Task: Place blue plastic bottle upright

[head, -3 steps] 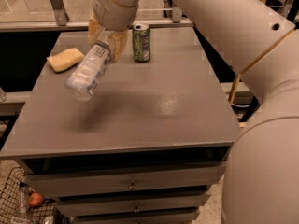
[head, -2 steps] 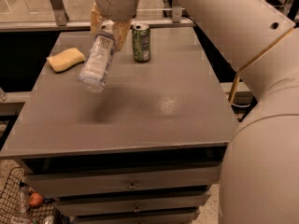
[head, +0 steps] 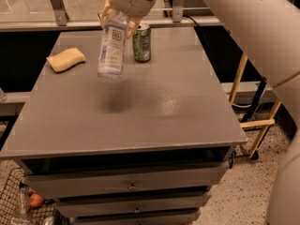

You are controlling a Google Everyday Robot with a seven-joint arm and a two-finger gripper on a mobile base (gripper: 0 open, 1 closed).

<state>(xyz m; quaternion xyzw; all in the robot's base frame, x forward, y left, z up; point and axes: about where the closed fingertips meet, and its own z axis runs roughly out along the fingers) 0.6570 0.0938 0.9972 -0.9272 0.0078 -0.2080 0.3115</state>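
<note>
A grey table [head: 187, 107] with drawers beneath stands on a speckled floor [head: 234, 196], with a metal rail [head: 47, 25] behind it. A yellow sponge [head: 65, 59] lies near the back left corner, and a green can [head: 142, 42] stands upright at the back, just beside the raised bottle. The gripper [head: 117, 20] hangs over the back of the table, clamped around the top of the blue plastic bottle [head: 111, 50], which hangs nearly upright above the surface, clear of it. Down at the left, a wire basket [head: 14, 191] holds a small reddish thing [head: 35, 200].
</note>
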